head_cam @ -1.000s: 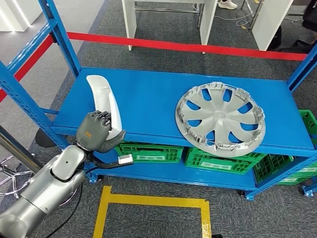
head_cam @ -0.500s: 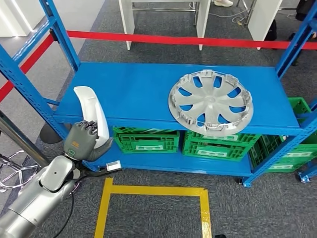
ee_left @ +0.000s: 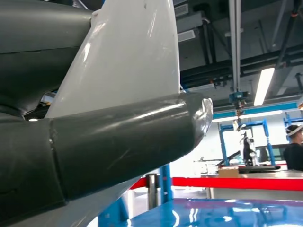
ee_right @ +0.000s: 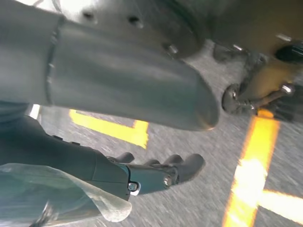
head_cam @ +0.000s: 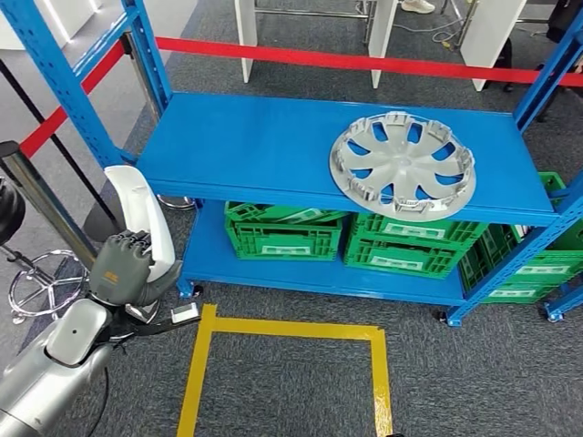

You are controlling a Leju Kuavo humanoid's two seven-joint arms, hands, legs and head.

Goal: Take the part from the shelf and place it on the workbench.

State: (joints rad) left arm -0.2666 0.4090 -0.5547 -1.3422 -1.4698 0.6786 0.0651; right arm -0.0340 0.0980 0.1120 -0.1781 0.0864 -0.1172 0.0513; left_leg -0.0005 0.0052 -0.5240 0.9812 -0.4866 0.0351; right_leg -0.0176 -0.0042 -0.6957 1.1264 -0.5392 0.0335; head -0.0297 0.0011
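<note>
The part is a white curved shell (head_cam: 139, 217). My left hand (head_cam: 126, 268) grips its lower end and holds it upright in the air, to the left of and in front of the blue shelf (head_cam: 275, 150), over the floor. In the left wrist view the white shell (ee_left: 136, 61) lies against the palm with the thick grey thumb (ee_left: 125, 137) pressed across it. My right hand (ee_right: 150, 142) hangs above the grey carpet, its dark fingers (ee_right: 168, 172) stretched out and the thumb (ee_right: 136, 90) apart, holding nothing.
A silver hubcap (head_cam: 402, 165) lies on the shelf's top board at the right. Green crates (head_cam: 285, 235) stand on the lower board. A yellow tape square (head_cam: 285, 330) marks the floor in front. A chrome stool base (head_cam: 43, 282) stands at the left, and red barrier tape (head_cam: 357, 62) runs behind the shelf.
My left hand has drawn the white part off the shelf's front left corner and now holds it clear over the floor. The whole view has shifted, so the camera moved too.
</note>
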